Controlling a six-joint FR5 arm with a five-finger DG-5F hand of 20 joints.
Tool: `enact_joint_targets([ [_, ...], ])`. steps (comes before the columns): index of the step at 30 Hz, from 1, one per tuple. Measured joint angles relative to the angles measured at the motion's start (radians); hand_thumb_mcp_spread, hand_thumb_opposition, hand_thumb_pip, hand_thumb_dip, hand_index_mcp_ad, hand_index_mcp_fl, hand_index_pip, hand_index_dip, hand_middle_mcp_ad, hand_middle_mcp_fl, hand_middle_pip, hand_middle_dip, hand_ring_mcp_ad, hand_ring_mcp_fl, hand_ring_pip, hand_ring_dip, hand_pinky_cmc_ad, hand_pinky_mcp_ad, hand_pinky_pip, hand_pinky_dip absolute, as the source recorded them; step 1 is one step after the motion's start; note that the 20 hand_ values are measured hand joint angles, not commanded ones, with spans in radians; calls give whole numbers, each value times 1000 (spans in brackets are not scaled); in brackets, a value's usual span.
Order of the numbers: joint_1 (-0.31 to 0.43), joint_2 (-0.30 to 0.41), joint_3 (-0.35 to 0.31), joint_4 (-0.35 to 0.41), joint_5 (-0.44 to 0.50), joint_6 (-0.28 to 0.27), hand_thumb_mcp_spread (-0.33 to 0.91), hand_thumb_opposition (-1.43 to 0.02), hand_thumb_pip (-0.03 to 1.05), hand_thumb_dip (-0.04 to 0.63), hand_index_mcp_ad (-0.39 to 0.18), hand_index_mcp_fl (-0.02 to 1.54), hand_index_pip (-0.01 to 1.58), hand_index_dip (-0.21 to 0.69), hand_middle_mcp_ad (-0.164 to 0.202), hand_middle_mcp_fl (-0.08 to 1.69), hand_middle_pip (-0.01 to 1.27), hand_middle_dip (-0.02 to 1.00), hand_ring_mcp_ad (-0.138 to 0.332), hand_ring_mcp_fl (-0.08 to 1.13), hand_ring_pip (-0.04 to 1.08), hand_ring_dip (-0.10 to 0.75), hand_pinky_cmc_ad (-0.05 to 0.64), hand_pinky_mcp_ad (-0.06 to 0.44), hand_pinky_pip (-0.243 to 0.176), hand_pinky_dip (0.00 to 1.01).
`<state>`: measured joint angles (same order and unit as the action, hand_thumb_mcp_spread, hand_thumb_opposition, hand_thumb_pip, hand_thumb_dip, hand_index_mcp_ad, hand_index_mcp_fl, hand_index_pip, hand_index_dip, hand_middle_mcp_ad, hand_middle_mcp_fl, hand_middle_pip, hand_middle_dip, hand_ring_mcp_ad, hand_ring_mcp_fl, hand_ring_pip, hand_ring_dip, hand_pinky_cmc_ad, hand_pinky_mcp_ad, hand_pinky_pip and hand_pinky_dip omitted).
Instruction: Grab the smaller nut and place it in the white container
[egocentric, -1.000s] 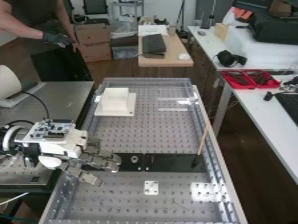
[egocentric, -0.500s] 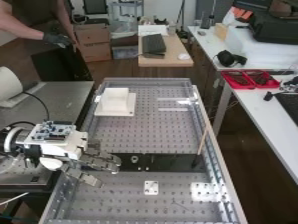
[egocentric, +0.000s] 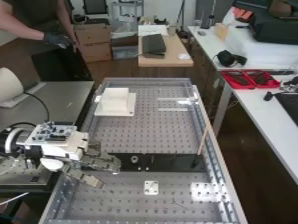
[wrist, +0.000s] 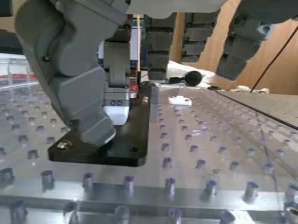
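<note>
Three risks noted, pick stage (my judgement). Hand (egocentric: 101, 160) low over L end of black bar (egocentric: 169, 162), which runs crosswise on bench (egocentric: 143, 135), nearer its near edge. Fingers (wrist: 158, 52) mostly closed; thumb (wrist: 83, 97) hangs opposite, its tip over bar end. No grasp confirmed. Smaller nut: exact spot can't be told; I judge it on the bar's L end, by my thumb & nearest fingertip (wrist: 116, 114).

Risk 1: miss or skewed pinch. Nut is small & low, my fingertips broad. If thumb & opposing finger don't meet level on its sides, it'd tip, skid along the smooth bar or drop onto the perforated bench, where a hole could catch it. Pressing too low = tips jam on bar.

Risk 2: knock-on. Bearing (egocentric: 134, 159) stands just beyond my fingertips, same bar. Spare fingers swinging in on closing, or any sideways drift, could shove it. Lift should go straight up 1st.

Risk 3: carry & drop. White container (egocentric: 115, 100) sits toward bench's far L corner, well apart. Weak pinch = nut slips en route. Can't make out its opening, so early release might hit rim & bounce out; low approach could bump the wall.
</note>
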<state>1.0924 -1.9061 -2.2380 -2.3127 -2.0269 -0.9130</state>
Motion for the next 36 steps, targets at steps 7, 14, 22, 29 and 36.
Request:
enact_joint_targets([
  [7,-1,-3,8,-9,-2,0,459,-866,648,253,-180,202,1518,77,49,187,119,237,113,0,87,82,379,297,-12,232],
  [14,-2,-4,11,-12,-5,5,459,-866,648,253,-176,202,1518,77,51,187,119,237,113,0,87,82,379,293,-12,232],
  [22,-3,-11,10,-6,-12,3,459,-866,648,253,-171,202,1518,77,51,187,119,237,113,0,87,82,379,290,-12,232],
  [29,-3,-14,8,1,-13,6,459,-867,646,253,-169,215,1518,77,47,187,119,237,113,0,93,87,384,290,-12,232],
  [36,-8,-14,13,0,-17,7,456,-867,646,253,-169,250,1518,73,51,204,119,237,113,0,93,86,368,284,-12,234],
])
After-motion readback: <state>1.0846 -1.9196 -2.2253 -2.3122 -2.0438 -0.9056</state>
